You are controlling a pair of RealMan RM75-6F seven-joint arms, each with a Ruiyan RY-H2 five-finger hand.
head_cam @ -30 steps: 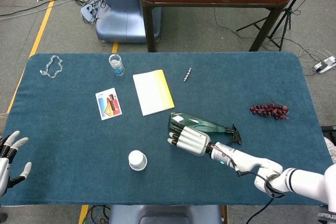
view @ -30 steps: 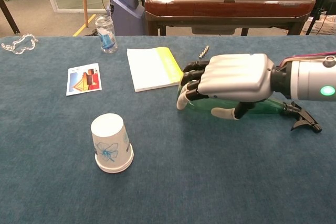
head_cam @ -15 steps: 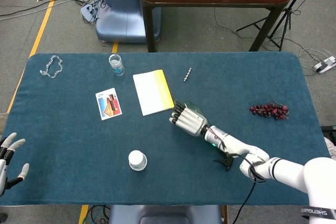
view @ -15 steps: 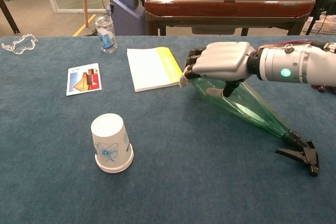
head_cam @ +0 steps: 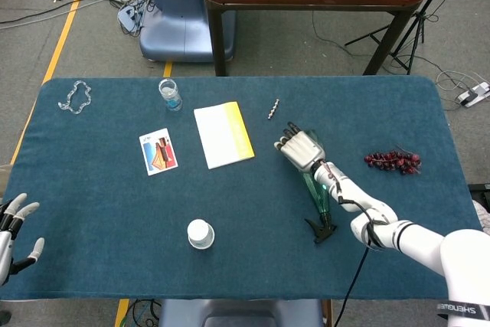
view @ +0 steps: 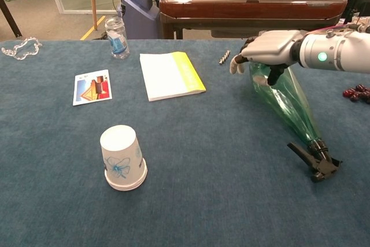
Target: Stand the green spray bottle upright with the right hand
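Observation:
The green spray bottle [view: 292, 105] slants with its black nozzle [view: 315, 159] down on the blue cloth near me and its wide base toward the far side. My right hand [view: 270, 47] grips that base from above, thumb wrapped under it. In the head view the green spray bottle [head_cam: 318, 189] runs from my right hand [head_cam: 301, 147] down to the black nozzle [head_cam: 321, 229]. My left hand [head_cam: 15, 227] hangs off the table's near left corner, fingers spread, holding nothing; the chest view does not show it.
An upturned paper cup [view: 122, 157] stands near left. A yellow-edged notebook [view: 171, 74], a picture card [view: 92, 87], a small water bottle [view: 117, 37], a metal screw piece [view: 224, 56] and a chain [view: 20, 47] lie farther back. Dark grapes [head_cam: 392, 161] lie right of the bottle.
My right hand has carried the bottle's base rightward and away from me. The bottle swung from lying crosswise to slanting with its nozzle pointing toward the near edge.

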